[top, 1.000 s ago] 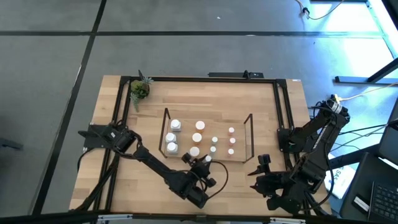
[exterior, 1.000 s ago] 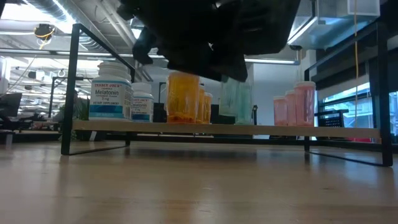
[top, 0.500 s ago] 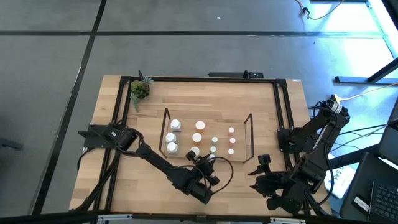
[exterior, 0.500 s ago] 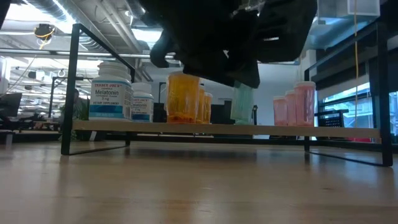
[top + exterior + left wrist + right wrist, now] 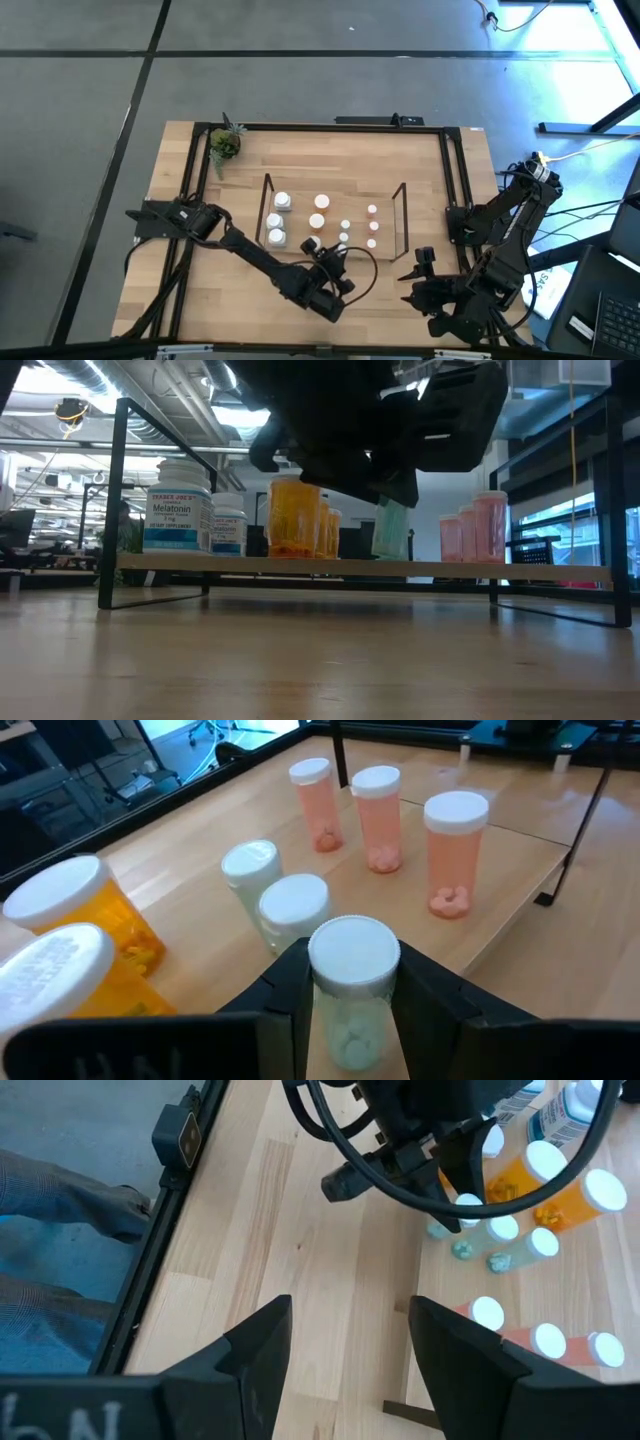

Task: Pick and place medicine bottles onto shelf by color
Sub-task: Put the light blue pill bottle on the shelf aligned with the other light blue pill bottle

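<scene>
On the shelf (image 5: 400,215), left to right, white, orange, teal and pink bottles are ranged; at its front edge a teal bottle (image 5: 352,982) is clamped by the left gripper (image 5: 350,995) — the right gripper (image 5: 424,262), fingers parted, is parked near the table's right corner.

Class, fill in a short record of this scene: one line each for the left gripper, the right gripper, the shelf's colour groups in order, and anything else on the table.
left gripper: left gripper shut on a teal bottle, at the shelf's front edge by two teal bottles already there
right gripper: right gripper open, empty, over bare table off the shelf's right end
shelf: shelf holds white bottles, orange bottles, teal, then pink bottles
other: potted plant at the table's far left corner
</scene>
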Controlling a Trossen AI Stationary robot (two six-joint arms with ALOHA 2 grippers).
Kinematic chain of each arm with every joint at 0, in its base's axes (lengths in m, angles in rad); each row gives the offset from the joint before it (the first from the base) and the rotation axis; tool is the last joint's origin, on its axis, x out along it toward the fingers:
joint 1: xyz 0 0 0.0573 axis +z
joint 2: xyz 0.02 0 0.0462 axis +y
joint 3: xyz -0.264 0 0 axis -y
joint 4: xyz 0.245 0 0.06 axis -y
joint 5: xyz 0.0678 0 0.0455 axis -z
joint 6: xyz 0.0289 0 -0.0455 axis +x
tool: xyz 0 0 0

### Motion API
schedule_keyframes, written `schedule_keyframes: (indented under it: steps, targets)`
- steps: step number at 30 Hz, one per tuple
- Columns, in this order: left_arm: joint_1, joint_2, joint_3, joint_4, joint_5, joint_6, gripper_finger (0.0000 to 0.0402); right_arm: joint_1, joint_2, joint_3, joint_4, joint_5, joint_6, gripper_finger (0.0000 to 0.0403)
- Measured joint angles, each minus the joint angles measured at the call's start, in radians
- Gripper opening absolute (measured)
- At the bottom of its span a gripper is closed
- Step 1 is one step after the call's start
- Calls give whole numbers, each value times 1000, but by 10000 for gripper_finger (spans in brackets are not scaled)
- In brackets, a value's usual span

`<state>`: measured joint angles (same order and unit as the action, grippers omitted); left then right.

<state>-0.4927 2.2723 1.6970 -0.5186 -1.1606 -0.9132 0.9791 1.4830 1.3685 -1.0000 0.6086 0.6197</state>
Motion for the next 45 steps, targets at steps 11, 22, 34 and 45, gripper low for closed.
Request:
schedule_keyframes:
  steps: [11,22,34,45]
  targets:
    - [16,-1,0,3,37,7,98,0,0,0,0,0,0,204]
    - [-5,-1,1,6,45,-20,98,0,0,0,0,1,0,204]
    - [34,-5,3,9,93,-20,98,0,0,0,0,1,0,204]
    - [26,-3,2,5,91,-20,103,0,0,0,-8,1,0,204]
